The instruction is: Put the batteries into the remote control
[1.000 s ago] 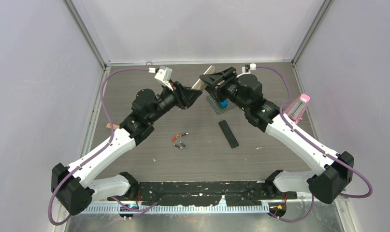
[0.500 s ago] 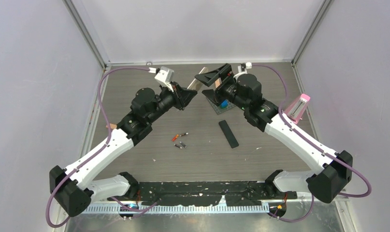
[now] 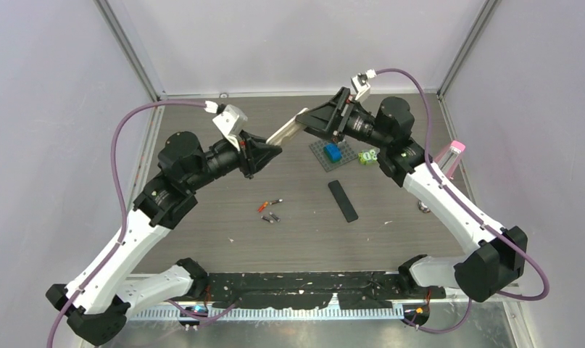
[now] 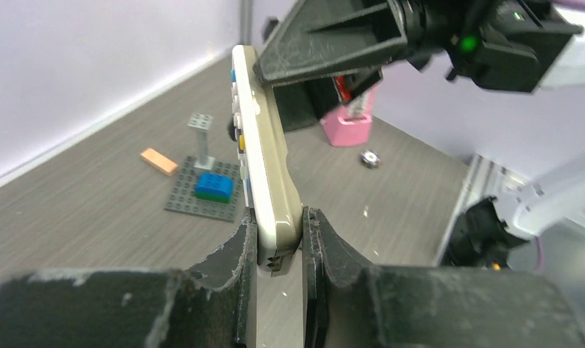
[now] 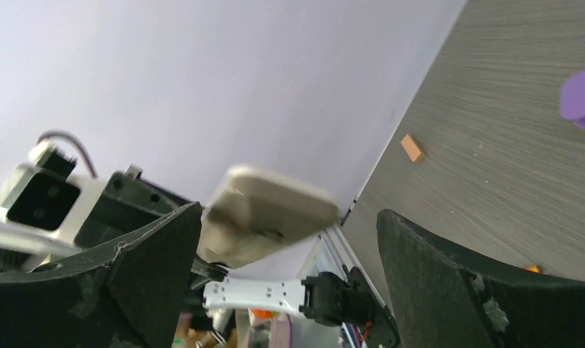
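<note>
The remote control (image 4: 264,167), a pale beige slab, is up in the air over the back of the desk (image 3: 217,217). It is clamped edgewise by its lower end in the left tool (image 4: 280,225), whose jaws are narrowed hard onto it. The right tool (image 5: 289,217) stands wide open with the remote's far end between its fingers; whether either finger touches it I cannot tell. Held between both arms like this, the remote can be turned or passed across, probably to bring its battery bay uppermost. The batteries (image 3: 269,209) lie loose mid-desk, well apart from it, one orange-red, the others dark. A black flat bar (image 3: 343,201) lies near them, possibly the bay's cover.
</note>
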Motion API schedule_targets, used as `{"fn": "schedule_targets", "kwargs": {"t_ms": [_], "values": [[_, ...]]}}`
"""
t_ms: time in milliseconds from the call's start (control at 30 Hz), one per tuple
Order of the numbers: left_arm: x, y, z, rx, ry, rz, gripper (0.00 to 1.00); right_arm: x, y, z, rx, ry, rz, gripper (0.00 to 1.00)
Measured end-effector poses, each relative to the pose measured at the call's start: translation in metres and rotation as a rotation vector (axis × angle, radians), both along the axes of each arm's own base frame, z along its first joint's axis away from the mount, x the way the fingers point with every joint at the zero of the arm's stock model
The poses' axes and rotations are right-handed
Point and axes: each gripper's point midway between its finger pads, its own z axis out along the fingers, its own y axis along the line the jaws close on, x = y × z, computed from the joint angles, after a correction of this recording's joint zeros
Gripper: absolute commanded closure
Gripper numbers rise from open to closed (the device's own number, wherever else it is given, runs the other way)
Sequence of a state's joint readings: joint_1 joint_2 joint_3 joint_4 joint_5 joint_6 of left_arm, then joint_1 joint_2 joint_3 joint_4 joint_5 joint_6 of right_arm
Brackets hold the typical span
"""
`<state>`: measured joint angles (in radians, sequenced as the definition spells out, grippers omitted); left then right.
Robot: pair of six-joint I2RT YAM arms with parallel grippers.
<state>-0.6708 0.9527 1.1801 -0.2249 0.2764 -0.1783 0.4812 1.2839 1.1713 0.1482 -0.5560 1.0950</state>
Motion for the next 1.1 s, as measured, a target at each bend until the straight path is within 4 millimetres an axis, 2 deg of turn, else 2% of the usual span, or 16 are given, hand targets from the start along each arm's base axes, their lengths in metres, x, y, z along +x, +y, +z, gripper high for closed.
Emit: {"fn": "schedule_targets", "kwargs": {"t_ms": [167,300,533,600,700,967,1033,1067,1100], "values": [[-0.019,-0.005,-0.005,0.002,0.056,-0.103,1.0,-0.028,0.005,0.023,-0.024,-0.212,0.149,0.04],[-0.03,-0.006,0.007,-0.062,0.122,-0.158,1.0,-0.049,0.0,0.029,-0.06,-0.351,0.234,0.05],[-0.057,-0.008,0.026,-0.167,0.238,-0.307,1.0,-0.099,-0.012,0.044,-0.093,-0.598,0.379,0.01],[-0.063,-0.007,0.029,-0.184,0.268,-0.345,1.0,-0.109,-0.015,0.049,-0.096,-0.658,0.397,0.07],[-0.069,-0.005,0.034,-0.205,0.298,-0.389,1.0,-0.116,-0.018,0.052,-0.099,-0.707,0.408,0.24],[-0.084,-0.006,0.051,-0.255,0.334,-0.515,1.0,-0.132,-0.02,0.066,-0.051,-0.761,0.463,0.53],[-0.087,-0.006,0.053,-0.255,0.333,-0.542,1.0,-0.134,-0.02,0.069,-0.039,-0.767,0.467,0.63],[-0.088,-0.007,0.053,-0.253,0.332,-0.553,1.0,-0.134,-0.02,0.07,-0.035,-0.768,0.467,0.75],[-0.09,-0.007,0.054,-0.253,0.329,-0.561,1.0,-0.134,-0.02,0.071,-0.031,-0.764,0.468,0.79]]}}
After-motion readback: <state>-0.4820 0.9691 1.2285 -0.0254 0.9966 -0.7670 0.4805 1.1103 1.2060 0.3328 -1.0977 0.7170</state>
